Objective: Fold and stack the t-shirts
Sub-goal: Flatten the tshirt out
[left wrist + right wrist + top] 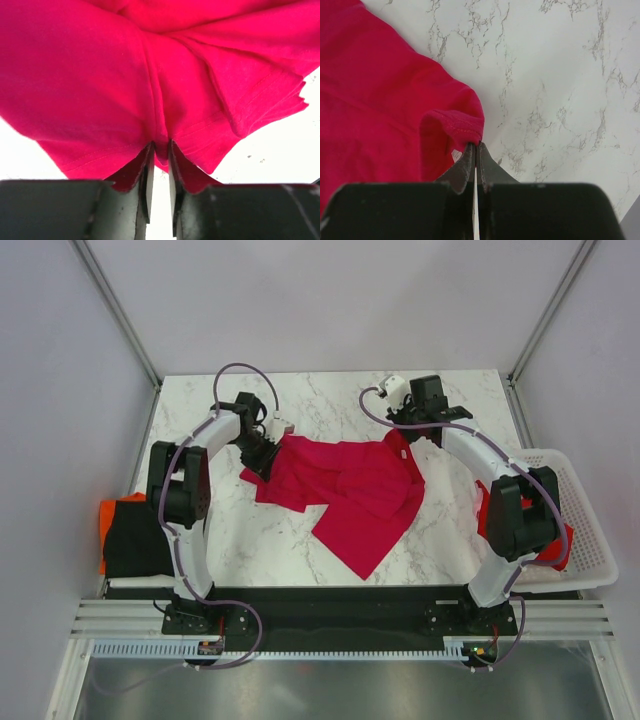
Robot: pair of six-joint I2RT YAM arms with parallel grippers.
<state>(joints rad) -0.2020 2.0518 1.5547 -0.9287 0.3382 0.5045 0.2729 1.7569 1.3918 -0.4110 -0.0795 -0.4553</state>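
Observation:
A crimson-pink t-shirt [350,490] lies rumpled across the middle of the marble table. My left gripper [262,452] is shut on its left hem; the left wrist view shows the cloth [125,75] pinched between the fingertips [148,160]. My right gripper [402,436] is shut on the shirt's right edge, near the collar; the right wrist view shows a folded seam [455,122] with a white label clamped in the jaws. A black shirt [135,535] lies on an orange one [108,510] at the left table edge. A red shirt [555,545] sits in the basket.
A white lattice basket [590,540] stands at the right edge of the table. Bare marble [330,400] lies behind the shirt and in front of it [270,550]. Metal frame posts rise at the table's far corners.

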